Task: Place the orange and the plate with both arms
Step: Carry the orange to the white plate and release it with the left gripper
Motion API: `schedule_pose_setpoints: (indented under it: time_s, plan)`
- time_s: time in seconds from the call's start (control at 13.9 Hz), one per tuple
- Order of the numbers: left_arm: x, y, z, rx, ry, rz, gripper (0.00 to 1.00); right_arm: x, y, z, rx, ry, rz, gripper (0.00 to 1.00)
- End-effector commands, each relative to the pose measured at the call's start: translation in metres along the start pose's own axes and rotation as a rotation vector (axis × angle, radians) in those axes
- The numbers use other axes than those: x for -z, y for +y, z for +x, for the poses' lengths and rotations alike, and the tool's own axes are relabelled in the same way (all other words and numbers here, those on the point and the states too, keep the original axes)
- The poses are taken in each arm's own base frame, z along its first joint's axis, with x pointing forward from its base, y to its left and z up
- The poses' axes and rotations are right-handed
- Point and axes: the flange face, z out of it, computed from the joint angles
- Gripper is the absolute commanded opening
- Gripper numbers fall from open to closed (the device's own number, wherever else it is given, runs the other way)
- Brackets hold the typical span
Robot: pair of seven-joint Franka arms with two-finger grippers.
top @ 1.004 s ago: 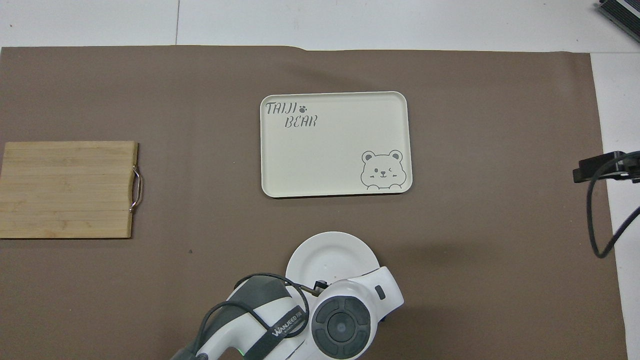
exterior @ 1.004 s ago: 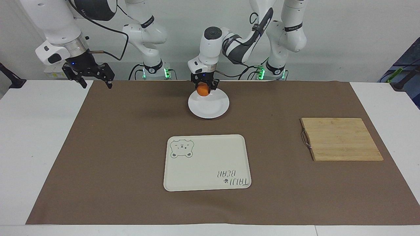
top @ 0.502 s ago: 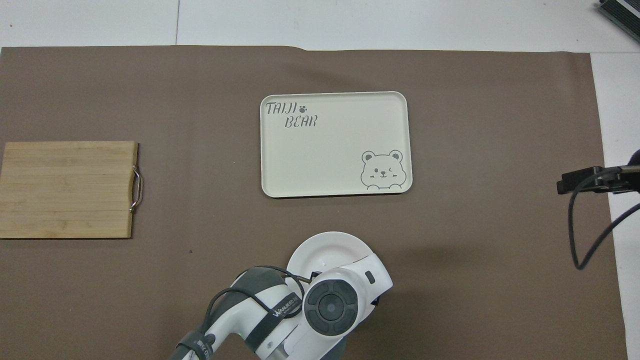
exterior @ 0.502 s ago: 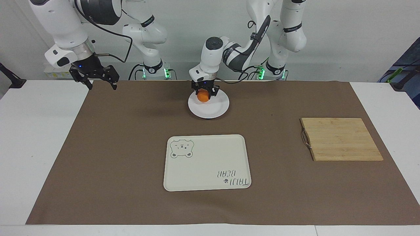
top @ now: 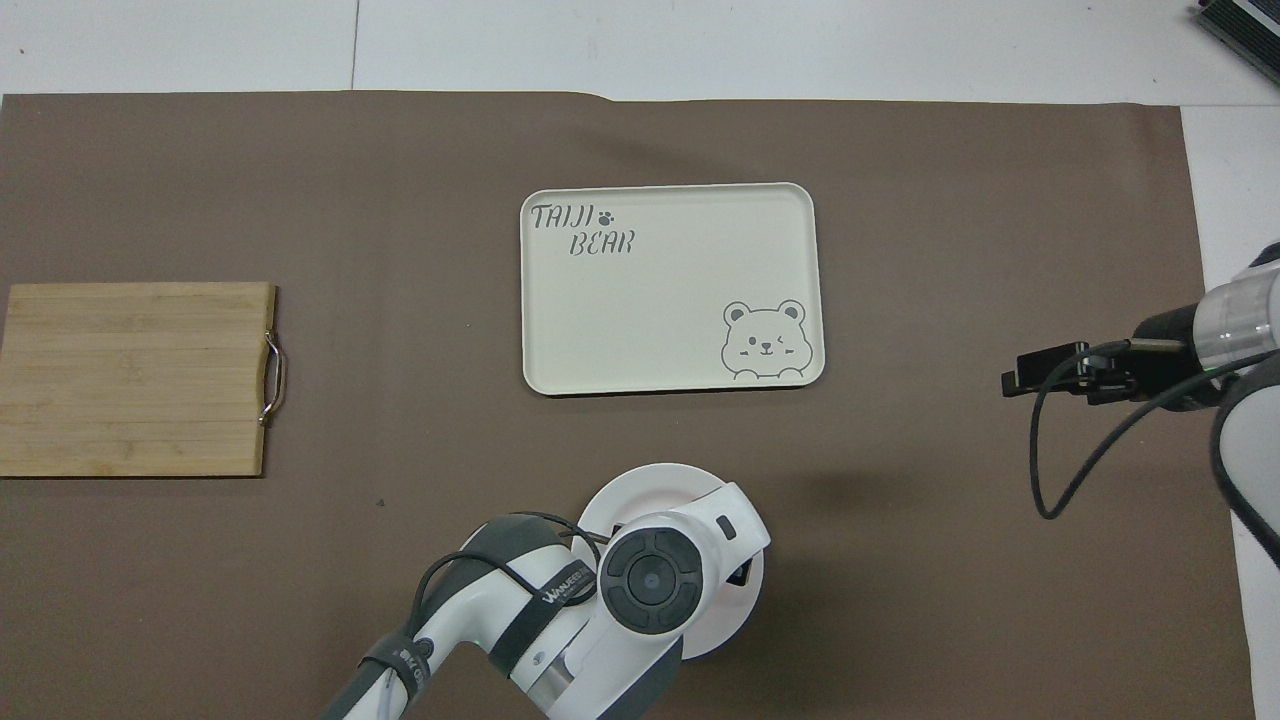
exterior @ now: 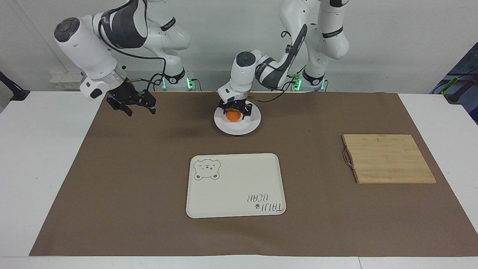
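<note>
A round white plate (exterior: 237, 122) sits on a brown table mat (exterior: 149, 186), on the side close to the robots, and a small orange (exterior: 233, 116) rests near the middle of it. The left gripper (exterior: 234, 110) is down over the fruit with a finger on either side; I cannot tell whether the fingers are gripping it or have let go. The right gripper (exterior: 131, 103) hangs over the mat toward the right arm's end of the table, its fingers spread and holding nothing. A cream tray (exterior: 235, 185) with a bear drawing lies farther from the robots than the plate, and a wooden cutting board (exterior: 388, 158) lies toward the left arm's end. The orange looks light and firm but round, so it would probably roll; a hold across its widest part seems safest. The plate looks glossy, stiff and breakable, likely slippery, and best pinched at its raised rim and kept level.
</note>
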Motion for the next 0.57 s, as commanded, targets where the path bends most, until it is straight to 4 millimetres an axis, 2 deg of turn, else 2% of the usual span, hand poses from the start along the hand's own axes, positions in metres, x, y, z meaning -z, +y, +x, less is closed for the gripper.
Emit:
schedule_pose_setpoints:
  time_s: [0.0,0.07,0.29,0.36,0.43,0.5]
  plan:
    - [0.022,-0.008,0.014,0.021,0.026,-0.034,1.0,-0.041,-0.011,0.002,-0.047,-0.016,0.129,1.0]
    - [0.029,-0.014,0.021,0.033,0.035,-0.035,1.0,-0.055,-0.022,-0.001,-0.053,-0.027,0.174,1.0]
    - [0.068,-0.032,0.039,0.065,0.053,-0.041,1.0,-0.099,-0.04,-0.014,-0.072,-0.061,0.276,1.0]
    - [0.078,-0.041,0.046,0.071,0.059,-0.029,1.0,-0.11,-0.04,-0.018,-0.082,-0.067,0.305,1.0]
    - [0.093,-0.054,0.056,0.074,0.079,-0.006,1.0,-0.125,-0.039,-0.022,-0.055,-0.082,0.342,1.0]
    - [0.106,-0.068,0.066,0.077,0.095,0.019,1.0,-0.141,-0.049,-0.03,0.002,-0.092,0.37,1.0]
